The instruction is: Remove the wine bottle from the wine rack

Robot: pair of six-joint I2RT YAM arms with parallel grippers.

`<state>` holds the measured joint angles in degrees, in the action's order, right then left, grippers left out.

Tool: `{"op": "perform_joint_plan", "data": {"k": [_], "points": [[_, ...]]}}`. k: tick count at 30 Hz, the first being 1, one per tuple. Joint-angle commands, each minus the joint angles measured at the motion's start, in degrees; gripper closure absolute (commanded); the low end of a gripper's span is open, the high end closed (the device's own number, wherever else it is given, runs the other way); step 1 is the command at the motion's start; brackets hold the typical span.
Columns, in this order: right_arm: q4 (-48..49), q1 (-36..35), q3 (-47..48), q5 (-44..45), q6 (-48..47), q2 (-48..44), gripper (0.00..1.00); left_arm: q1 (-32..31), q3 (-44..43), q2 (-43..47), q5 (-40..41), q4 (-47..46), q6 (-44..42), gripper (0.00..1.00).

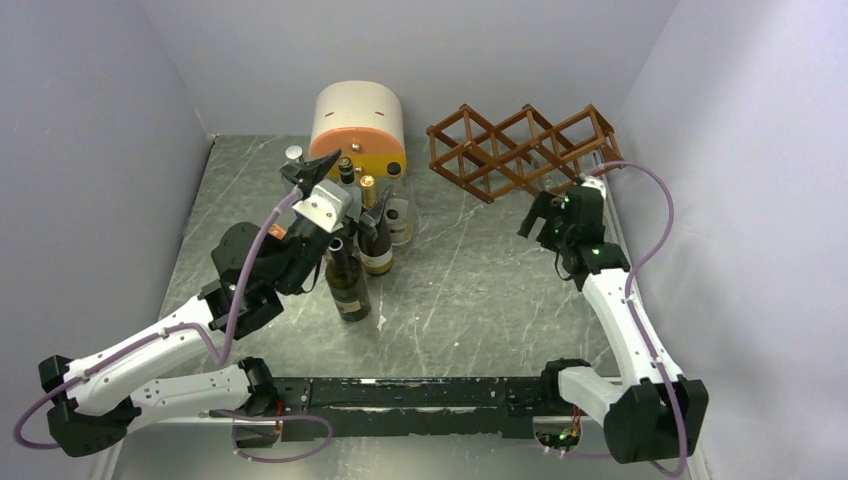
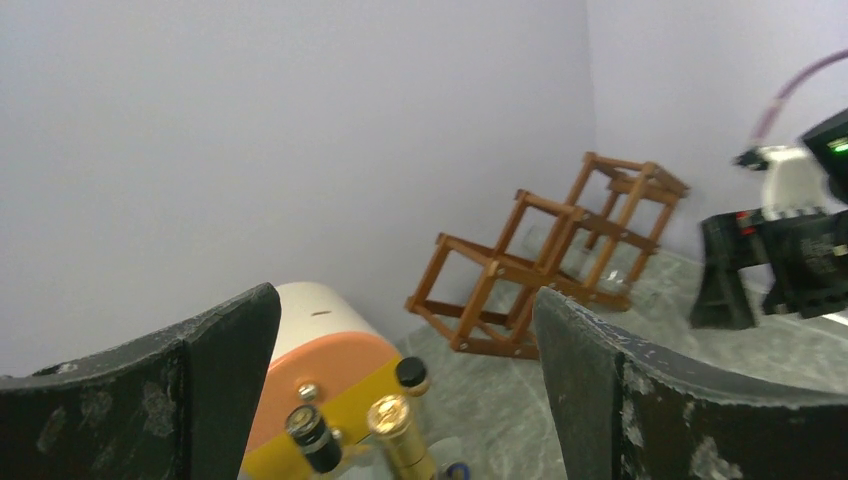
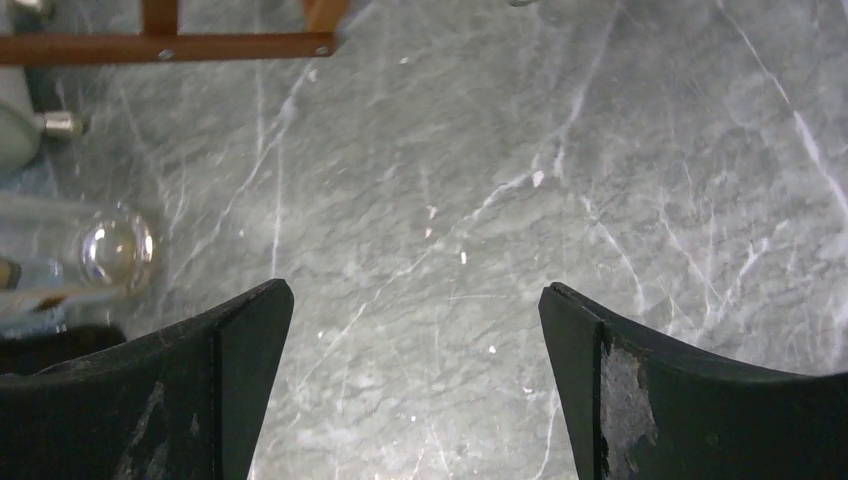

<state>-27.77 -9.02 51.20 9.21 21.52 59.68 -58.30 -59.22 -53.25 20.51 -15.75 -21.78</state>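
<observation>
The reddish-brown wine rack stands at the back right of the table; it also shows in the left wrist view. Clear glass, seemingly a bottle, lies in its low right cell. My right gripper is open and empty just in front of the rack, over bare table; a rack rail crosses the top of its view and clear glass shows at the left edge. My left gripper is open and empty, raised above a group of standing bottles.
Several bottles stand in the middle left: a dark one, a gold-capped one and a clear one. A cream-and-orange rounded drawer box stands behind them. Grey walls close in the left, back and right sides.
</observation>
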Motion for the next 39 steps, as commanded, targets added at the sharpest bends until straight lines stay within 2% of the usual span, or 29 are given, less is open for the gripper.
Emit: {"op": "perform_joint_plan", "data": {"k": [1,5,8,12,15,20,26,28,34,36,39], "points": [[12.5,8.8,-4.5,-14.1,5.6,0.5,0.0,0.9,4.7,3.1,7.6,-8.8,-6.6,0.01],[22.4,14.7,-9.3,-17.7,8.9,1.8,0.0,4.1,10.0,4.5,12.7,-15.4,-8.7,0.01],[29.1,18.2,-12.1,-18.5,10.2,4.0,0.0,6.4,11.2,5.3,13.1,-16.6,-9.7,0.03],[44.7,23.5,-16.9,-26.1,13.3,10.2,0.0,8.4,13.2,7.4,12.9,-18.6,-9.2,0.02],[58.8,24.5,-20.2,-28.1,16.2,16.4,0.02,9.0,14.4,8.1,12.2,-20.0,-8.9,0.03],[72.3,24.6,-20.4,-26.4,19.5,27.5,0.05,9.3,15.6,8.5,12.2,-21.7,-9.5,0.04],[82.1,25.0,-17.1,-27.5,22.4,39.0,0.06,9.4,16.9,9.5,11.0,-23.1,-9.1,0.05],[85.4,25.2,-15.9,-28.7,22.8,43.0,0.1,9.4,16.9,9.6,11.1,-23.1,-8.8,0.05],[89.9,26.9,-11.8,-29.3,26.4,51.3,0.13,9.5,17.4,9.2,10.4,-23.1,-7.5,0.06],[89.8,27.1,-9.7,-30.2,26.9,53.9,0.18,9.5,17.4,9.4,10.3,-23.0,-7.0,0.07],[90.0,27.3,-8.2,-29.6,27.2,56.5,0.18,9.5,17.3,10.0,9.7,-22.4,-5.7,0.08]]}}
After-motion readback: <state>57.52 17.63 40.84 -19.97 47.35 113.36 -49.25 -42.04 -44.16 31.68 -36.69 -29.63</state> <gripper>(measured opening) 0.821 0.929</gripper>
